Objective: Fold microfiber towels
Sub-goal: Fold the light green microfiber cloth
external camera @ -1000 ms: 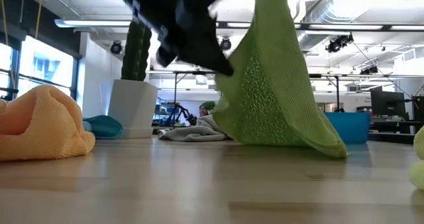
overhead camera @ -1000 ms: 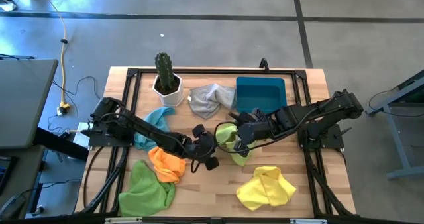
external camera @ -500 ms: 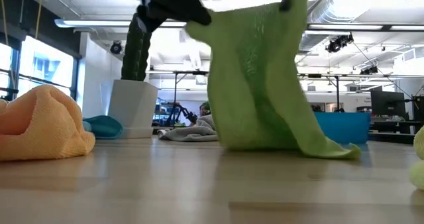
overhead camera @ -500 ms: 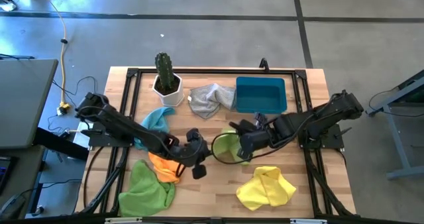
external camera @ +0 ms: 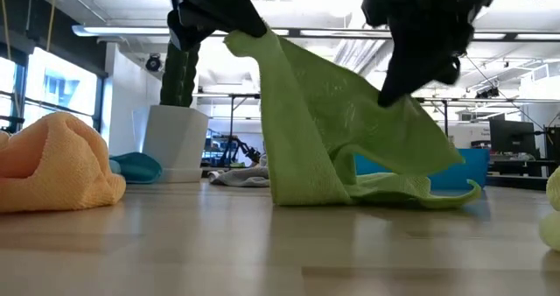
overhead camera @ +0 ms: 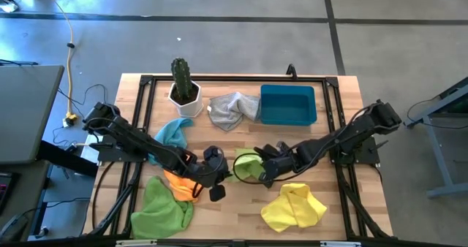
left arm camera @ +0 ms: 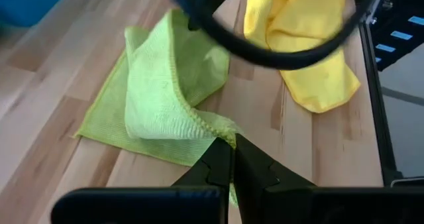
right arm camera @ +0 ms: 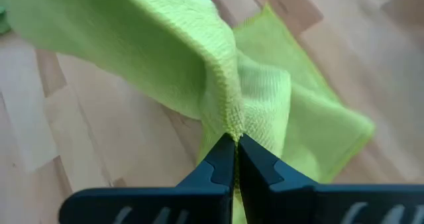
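Overhead, left hand (overhead camera: 219, 175) and right hand (overhead camera: 261, 171) are flanking the lime towel (overhead camera: 247, 161) mid-bench. Low view: each is pinching one raised corner, far edge trailing on the bench (external camera: 262, 252). Wrist views: both are clamping hem, towel sagging between them.

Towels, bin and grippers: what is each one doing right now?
Held lime green towel: lifted by two edges, lower part on the table.
Left gripper: shut on that towel's edge.
Right gripper: shut on its other edge.
Other lime green towel: crumpled.
Orange towel: crumpled.
Yellow towel: crumpled.
Grey towel: crumpled.
Light blue towel: crumpled.
Blue bin: empty.
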